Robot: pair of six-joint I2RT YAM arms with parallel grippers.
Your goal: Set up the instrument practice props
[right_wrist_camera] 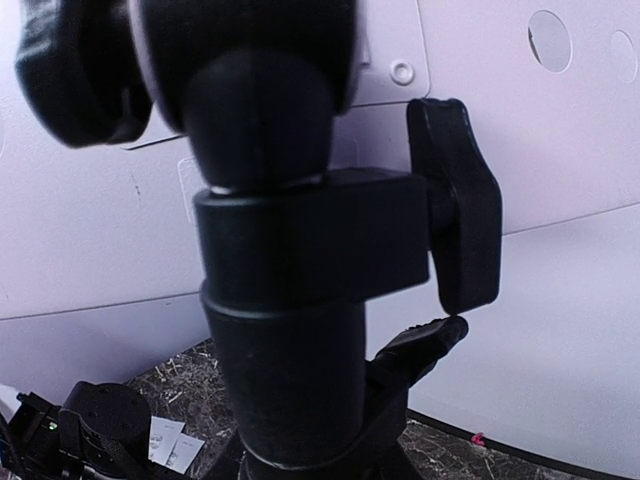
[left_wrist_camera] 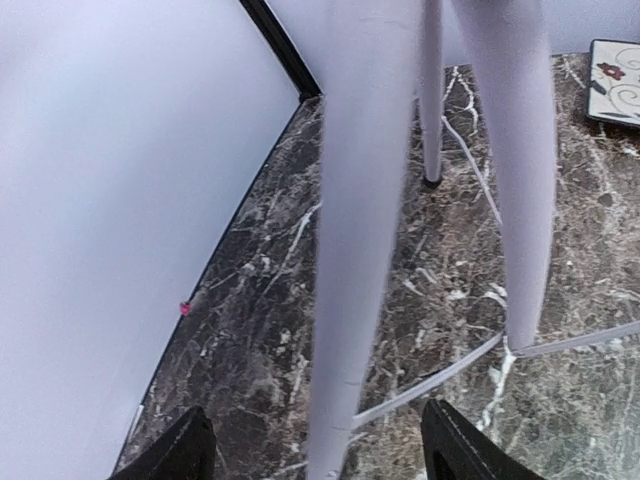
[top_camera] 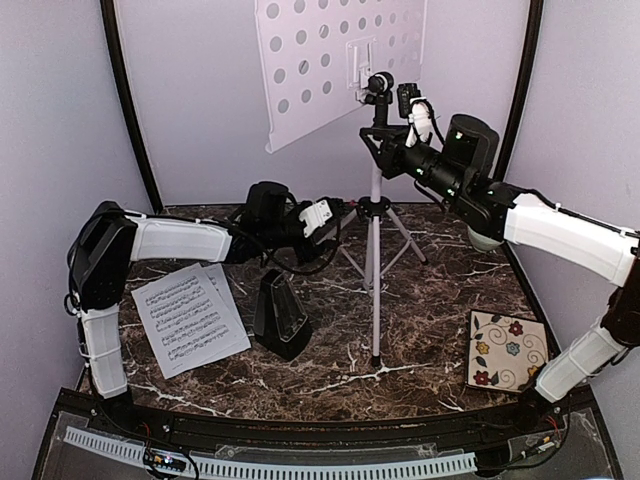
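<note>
The music stand's white hole-dotted desk (top_camera: pixel 335 65) tilts at the back, on a silver pole (top_camera: pixel 375 270) with tripod legs. My left gripper (top_camera: pixel 343 214) is open beside the tripod hub. In the left wrist view its fingertips (left_wrist_camera: pixel 185 452) stand wide apart with a silver leg (left_wrist_camera: pixel 350 300) between them, untouched. My right gripper (top_camera: pixel 383 140) is at the stand's black neck (right_wrist_camera: pixel 285 330) under the desk. Only one of its fingers (right_wrist_camera: pixel 425 345) shows, just below the black knob (right_wrist_camera: pixel 458 205). Two music sheets (top_camera: pixel 188 318) lie at front left. The black metronome (top_camera: pixel 281 315) stands beside them.
A floral tile (top_camera: pixel 507 350) lies at front right and shows in the left wrist view (left_wrist_camera: pixel 615 80). A pale green bowl (top_camera: pixel 484 239) is mostly hidden behind my right arm. White walls with black corner posts close in the marble table (top_camera: pixel 430 300).
</note>
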